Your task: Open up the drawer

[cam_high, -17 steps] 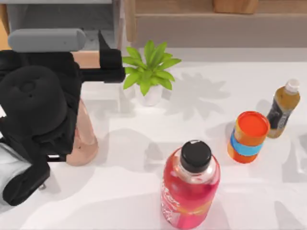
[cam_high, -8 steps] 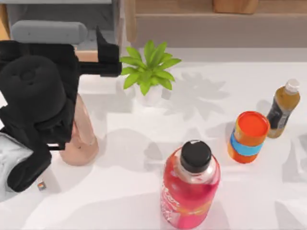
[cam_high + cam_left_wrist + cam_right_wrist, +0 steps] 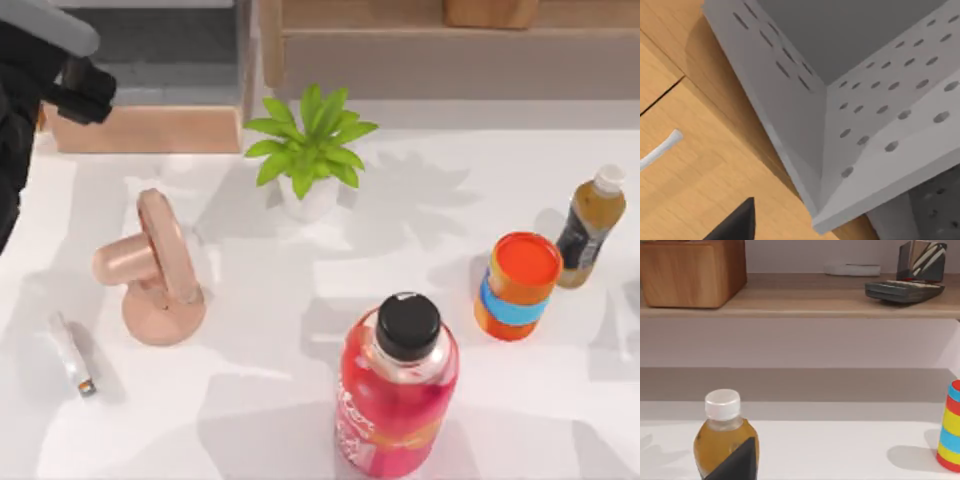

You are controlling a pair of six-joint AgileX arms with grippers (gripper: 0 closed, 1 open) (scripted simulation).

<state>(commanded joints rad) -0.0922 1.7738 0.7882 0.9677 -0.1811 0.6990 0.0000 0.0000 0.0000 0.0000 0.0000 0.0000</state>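
Observation:
The drawer (image 3: 145, 128) at the back left stands pulled out, its wooden front towards the table and its grey inside (image 3: 160, 50) showing behind it. My left gripper (image 3: 82, 92) hovers at the drawer's left end, open and holding nothing. The left wrist view looks down on the drawer's grey perforated wall (image 3: 790, 100), a wooden front (image 3: 700, 190) with a white handle (image 3: 660, 150), and one black fingertip (image 3: 737, 225). In the right wrist view one fingertip (image 3: 735, 462) of my open right gripper stands before a brown bottle (image 3: 722, 440).
A pink stand (image 3: 155, 275) and a small white object (image 3: 72, 352) lie at the left. A potted plant (image 3: 310, 150) is beside the drawer. A red bottle (image 3: 398, 395), an orange can (image 3: 518, 285) and the brown bottle (image 3: 590, 225) stand to the right. A shelf (image 3: 450, 45) runs along the back.
My left arm has swung away to the upper left corner, uncovering the pink stand and the small white object. The drawer front has stayed where it was.

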